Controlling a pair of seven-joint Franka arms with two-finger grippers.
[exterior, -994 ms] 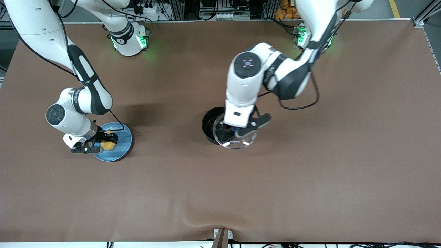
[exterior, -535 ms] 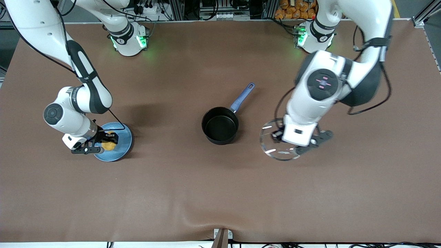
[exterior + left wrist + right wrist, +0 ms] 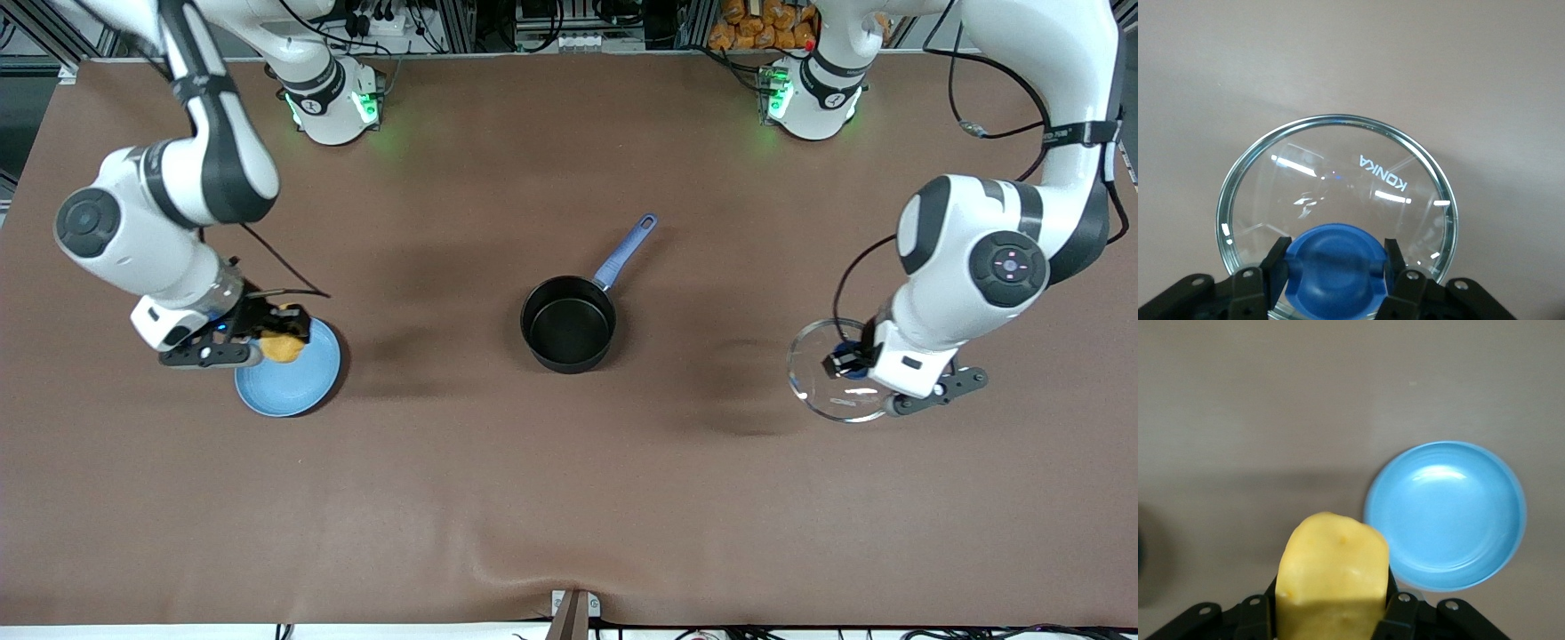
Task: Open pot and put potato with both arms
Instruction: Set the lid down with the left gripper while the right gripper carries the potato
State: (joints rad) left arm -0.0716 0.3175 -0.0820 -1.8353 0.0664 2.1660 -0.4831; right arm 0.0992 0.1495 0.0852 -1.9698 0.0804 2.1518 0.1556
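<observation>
Where your left wrist view looks down through the glass lid (image 3: 1338,193), you can read "KONKA" printed on it, lettering the front view does not resolve. Your left gripper (image 3: 1333,267) is clamped on the lid's blue knob (image 3: 1335,263), holding the lid above the table toward the left arm's end from the pot (image 3: 569,333). The pot stands open, seemingly empty. Toward the right arm's end from the pot, your right gripper (image 3: 267,342), forearm angled downward, pinches the potato (image 3: 282,347) over the blue plate's (image 3: 289,387) rim.
</observation>
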